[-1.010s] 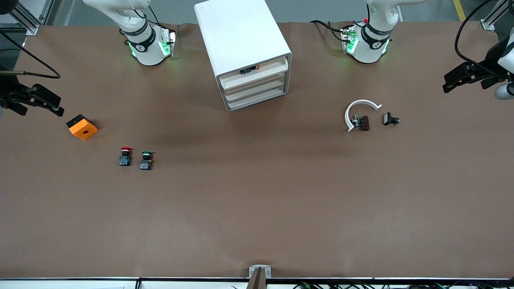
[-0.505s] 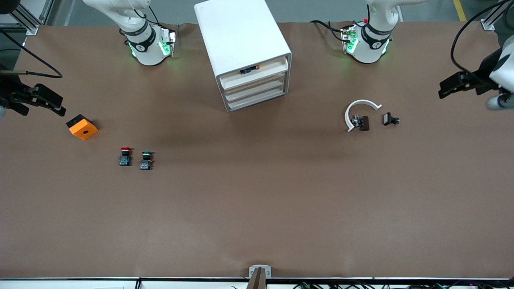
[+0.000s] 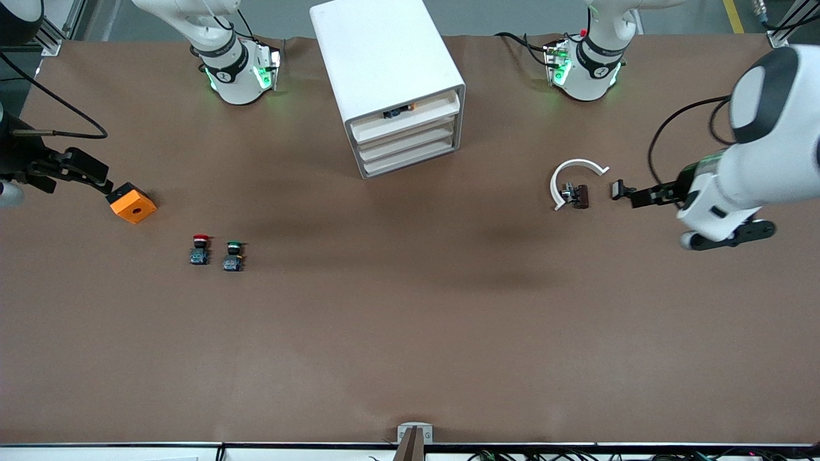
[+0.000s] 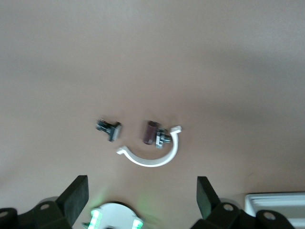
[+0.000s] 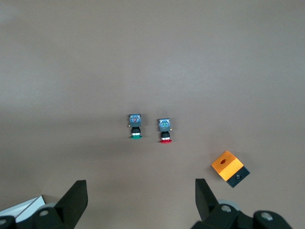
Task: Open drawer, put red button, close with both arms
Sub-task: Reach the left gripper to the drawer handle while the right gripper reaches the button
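Observation:
The red button (image 3: 200, 248) stands on the table toward the right arm's end, beside the green-capped button (image 3: 234, 255). Both show in the right wrist view, red (image 5: 165, 130) and green (image 5: 136, 126). The white drawer cabinet (image 3: 391, 77) stands between the arm bases with all three drawers shut. My right gripper (image 3: 96, 176) is open and empty, up beside the orange block (image 3: 131, 203); its fingers (image 5: 76, 198) frame bare table. My left gripper (image 3: 644, 195) is open and empty beside a small black part (image 3: 620, 189); its fingers (image 4: 78, 193) show in the left wrist view.
A white C-shaped ring (image 3: 573, 176) with a brown part (image 3: 580, 196) lies toward the left arm's end; both show in the left wrist view, ring (image 4: 152, 155) and part (image 4: 151, 132). A small dark item (image 3: 397, 112) sits above the top drawer.
My left arm has swung in from the table's end and lowered beside the small black part. My right gripper has edged toward the orange block. Nothing on the table has moved.

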